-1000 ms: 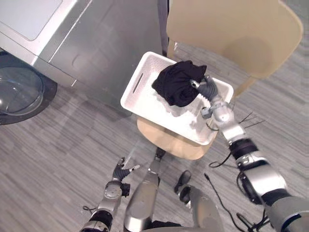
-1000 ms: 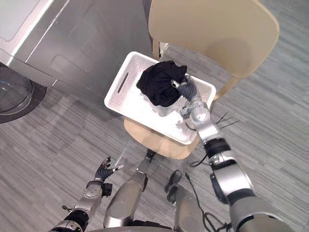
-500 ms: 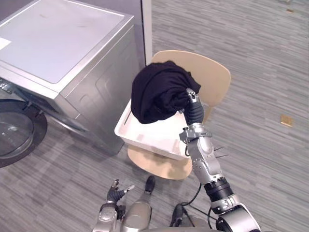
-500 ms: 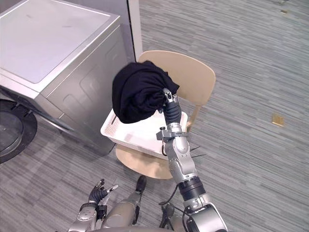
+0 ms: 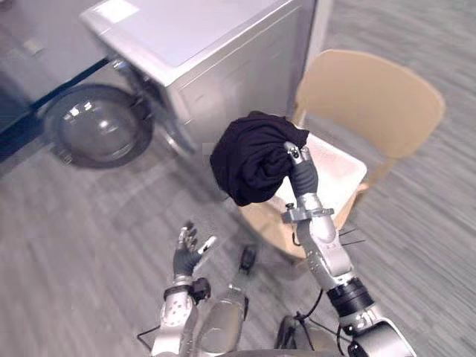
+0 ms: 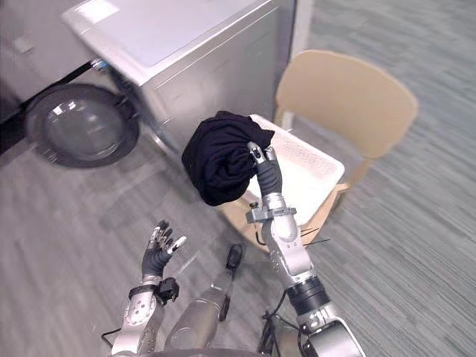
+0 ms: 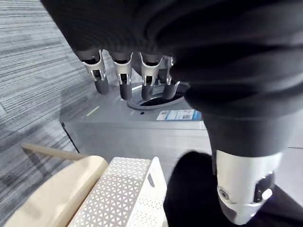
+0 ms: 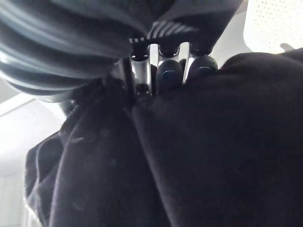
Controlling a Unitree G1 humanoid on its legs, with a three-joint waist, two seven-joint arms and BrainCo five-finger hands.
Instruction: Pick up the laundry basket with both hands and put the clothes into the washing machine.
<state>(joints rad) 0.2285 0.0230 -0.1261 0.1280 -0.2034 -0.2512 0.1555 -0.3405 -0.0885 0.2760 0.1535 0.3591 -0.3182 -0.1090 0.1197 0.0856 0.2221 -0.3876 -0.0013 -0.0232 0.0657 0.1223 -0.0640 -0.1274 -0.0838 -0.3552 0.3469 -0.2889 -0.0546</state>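
Observation:
My right hand [image 5: 298, 165] is raised and shut on a bundle of black clothes [image 5: 251, 156], holding it in the air above the near end of the white laundry basket [image 5: 336, 169]. In the right wrist view the fingers [image 8: 165, 71] dig into the black clothes [image 8: 199, 151]. The basket rests on the seat of a tan chair [image 5: 372, 93]. To the left stands the silver washing machine [image 5: 216, 44], its round glass door [image 5: 97, 125] swung wide. My left hand [image 5: 188, 251] hangs low at the bottom, open and holding nothing, its straight fingers [image 7: 124, 78] spread.
The grey striped floor [image 5: 74, 245] stretches between me and the washing machine's door. The chair's backrest rises behind the basket at the upper right. In the left wrist view the basket [image 7: 123, 194] and the machine's front [image 7: 142, 137] show past the fingers.
The camera has swung, so the washing machine and its door now lie further right in view. My right hand still holds the black clothes high; my left hand has risen with its fingers spread.

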